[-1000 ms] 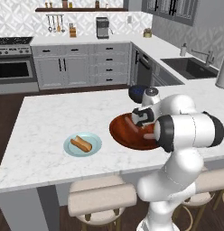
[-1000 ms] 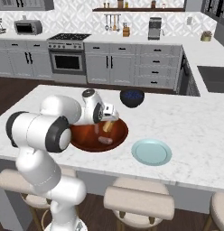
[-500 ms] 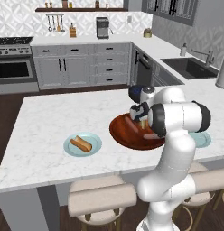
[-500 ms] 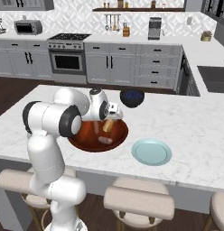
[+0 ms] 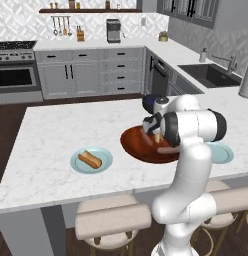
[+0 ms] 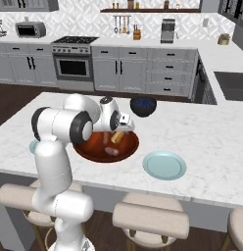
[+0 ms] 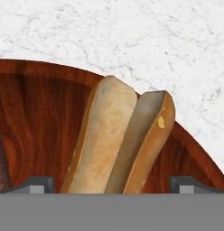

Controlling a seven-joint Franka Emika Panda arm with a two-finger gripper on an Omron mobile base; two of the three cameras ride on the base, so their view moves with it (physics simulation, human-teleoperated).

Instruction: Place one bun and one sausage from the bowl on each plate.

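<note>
Over the wooden bowl (image 6: 101, 151) my hand (image 7: 111, 182) hangs with its tips spread wide either side of a split bun (image 7: 117, 144), gripping nothing. From the left base view I count two plates: one (image 5: 79, 164) carrying a second bun (image 5: 90, 159), the other (image 5: 225, 153) half hidden behind the arm. A pinkish sausage (image 6: 112, 151) lies in the bowl; my arm covers much of the bowl, so I cannot tell whether another is there. A dark bowl (image 6: 143, 106) sits further back on the bench (image 6: 211, 137).

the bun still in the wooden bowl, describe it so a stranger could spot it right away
On the white marble island, find the wide reddish-brown wooden bowl. The bun lies against its rim, between the open gripper tips. It is tan, thick and split lengthwise, unlike the slim pinkish sausage beside it.
</note>
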